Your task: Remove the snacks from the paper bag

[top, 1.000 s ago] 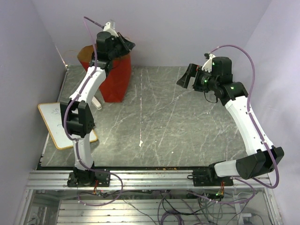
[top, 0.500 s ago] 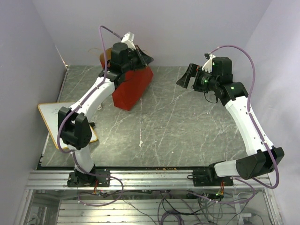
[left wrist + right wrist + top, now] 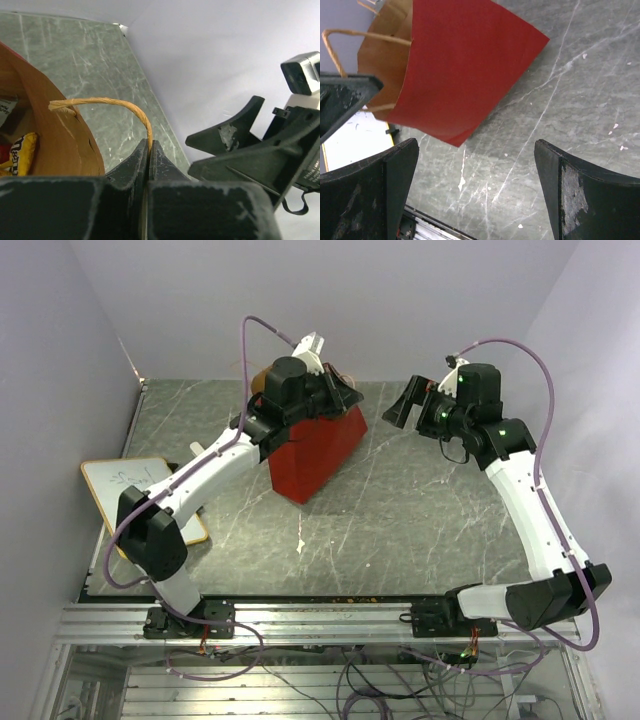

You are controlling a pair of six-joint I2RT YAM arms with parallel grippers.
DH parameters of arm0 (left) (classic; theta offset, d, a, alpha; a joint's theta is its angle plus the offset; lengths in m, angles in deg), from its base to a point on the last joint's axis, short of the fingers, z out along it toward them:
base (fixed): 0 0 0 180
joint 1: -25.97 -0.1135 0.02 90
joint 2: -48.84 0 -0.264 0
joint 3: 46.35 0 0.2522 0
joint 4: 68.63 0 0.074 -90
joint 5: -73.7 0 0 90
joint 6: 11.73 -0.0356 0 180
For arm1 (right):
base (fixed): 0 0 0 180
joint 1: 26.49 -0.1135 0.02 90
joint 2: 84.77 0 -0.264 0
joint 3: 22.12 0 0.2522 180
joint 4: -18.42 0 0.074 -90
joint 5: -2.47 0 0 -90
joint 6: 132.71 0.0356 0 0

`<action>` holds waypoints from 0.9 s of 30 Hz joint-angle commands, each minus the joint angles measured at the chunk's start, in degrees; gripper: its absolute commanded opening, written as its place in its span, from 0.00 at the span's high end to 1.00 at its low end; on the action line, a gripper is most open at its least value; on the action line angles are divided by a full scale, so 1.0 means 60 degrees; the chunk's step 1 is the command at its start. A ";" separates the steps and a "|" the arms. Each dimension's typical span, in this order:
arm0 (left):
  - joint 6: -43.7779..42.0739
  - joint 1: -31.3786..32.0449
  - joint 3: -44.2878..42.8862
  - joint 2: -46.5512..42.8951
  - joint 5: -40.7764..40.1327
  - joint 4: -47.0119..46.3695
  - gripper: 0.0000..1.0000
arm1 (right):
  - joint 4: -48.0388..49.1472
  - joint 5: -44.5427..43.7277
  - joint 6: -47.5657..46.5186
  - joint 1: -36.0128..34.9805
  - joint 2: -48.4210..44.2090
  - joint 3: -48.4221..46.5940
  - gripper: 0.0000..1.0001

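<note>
Evidently I had the left claw [image 3: 149, 145] clenched on the handle [image 3: 100, 101] of the paper bag [image 3: 318, 450], which was tilted over the surface [image 3: 420, 520] with snacks [image 3: 22, 152] inside. My right claw [image 3: 476, 155] hung released nearby. Next, I judged, came letting go of the handle.

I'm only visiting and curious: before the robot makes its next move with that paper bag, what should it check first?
1. Grip: left gripper shut on the handle: ok.
2. Other arm: right gripper open, empty: ok.
3. Upright: the paper bag leans: not ok.
4. Snacks inside: yellow packet shows: ok.
5. Bag resting on the table: cannot tell.
</note>
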 commanded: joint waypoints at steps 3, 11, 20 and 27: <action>0.0282 0.0735 -0.0115 -0.0609 -0.0293 -0.0561 0.93 | -0.0116 -0.0298 0.0469 0.0070 -0.0186 -0.0288 0.00; 0.0428 0.1668 -0.0328 -0.0253 -0.0332 -0.0615 0.93 | -0.0556 -0.0699 0.0677 0.0148 -0.0197 -0.0511 0.00; 0.0147 0.2150 -0.0749 -0.0054 -0.0239 -0.0239 0.93 | -0.0718 -0.1326 0.0412 0.0280 -0.0460 -0.0603 0.00; -0.0766 0.2127 -0.1107 -0.0546 -0.0456 0.1251 0.55 | -0.0370 -0.1012 0.0270 0.0280 -0.0221 -0.1001 0.00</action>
